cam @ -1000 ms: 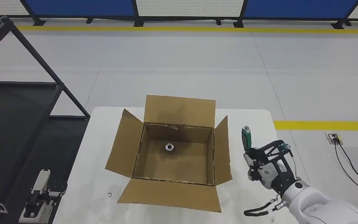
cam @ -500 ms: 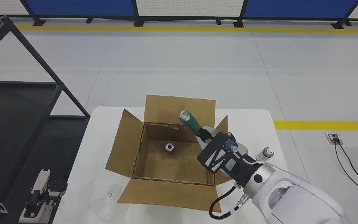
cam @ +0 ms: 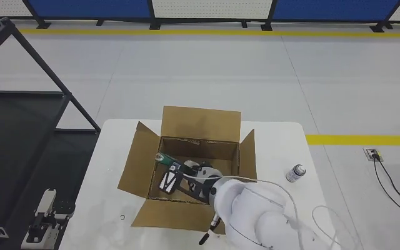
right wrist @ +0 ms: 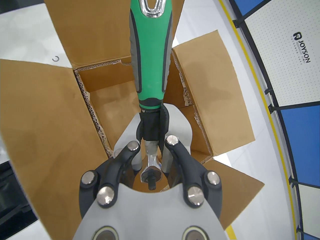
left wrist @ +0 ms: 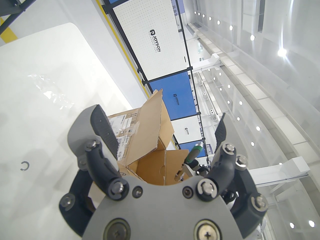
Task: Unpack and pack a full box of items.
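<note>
1. Your right gripper [right wrist: 152, 126] was clenched on the shank of the green-and-grey rubber-handled steel ratchet wrench [right wrist: 150, 58].
2. The wrench was held over the opening of the brown cardboard box [cam: 201, 122], which stood flaps-out on the white table [cam: 281, 134].
3. Your left gripper [left wrist: 160, 126] was released, grasping nothing, apart from the box.

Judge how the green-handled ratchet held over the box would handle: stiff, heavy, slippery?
Probably stiff: the ratchet juts straight from the right gripper without sagging. Its rubbery-looking green surface likely resists slipping. Metal at the gripped end suggests weight there.
</note>
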Controlling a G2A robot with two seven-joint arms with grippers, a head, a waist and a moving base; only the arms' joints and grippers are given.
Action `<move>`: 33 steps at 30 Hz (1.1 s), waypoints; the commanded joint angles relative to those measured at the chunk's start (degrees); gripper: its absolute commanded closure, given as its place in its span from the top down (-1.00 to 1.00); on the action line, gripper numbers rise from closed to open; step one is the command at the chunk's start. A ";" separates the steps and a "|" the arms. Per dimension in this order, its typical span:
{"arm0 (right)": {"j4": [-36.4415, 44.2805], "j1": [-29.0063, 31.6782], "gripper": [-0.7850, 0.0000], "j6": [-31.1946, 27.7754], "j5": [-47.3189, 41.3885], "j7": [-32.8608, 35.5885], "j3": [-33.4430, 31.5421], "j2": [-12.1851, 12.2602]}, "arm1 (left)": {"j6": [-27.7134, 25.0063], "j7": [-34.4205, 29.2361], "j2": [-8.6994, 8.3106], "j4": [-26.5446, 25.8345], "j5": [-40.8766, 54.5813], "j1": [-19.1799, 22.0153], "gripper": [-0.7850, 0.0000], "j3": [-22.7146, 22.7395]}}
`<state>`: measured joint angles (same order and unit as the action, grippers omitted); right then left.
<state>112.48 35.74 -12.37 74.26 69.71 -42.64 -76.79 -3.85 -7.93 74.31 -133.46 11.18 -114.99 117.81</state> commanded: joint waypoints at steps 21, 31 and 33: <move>-12.85 -4.18 -1.00 -1.32 -0.13 -2.06 3.58 -2.14 | 0.00 0.00 0.00 0.00 0.00 0.00 1.00 0.00; -32.39 -14.41 -1.00 -9.38 -6.02 1.82 11.73 -7.21 | 0.00 0.00 0.00 0.00 0.00 0.00 1.00 0.00; -34.80 -15.59 -1.00 -9.60 -6.96 2.37 12.80 -8.14 | 0.00 0.00 0.00 0.00 0.00 0.00 1.00 0.00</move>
<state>78.94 20.69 -21.96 67.76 71.93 -30.27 -84.53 -3.85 -7.93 74.31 -133.46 11.18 -114.99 117.81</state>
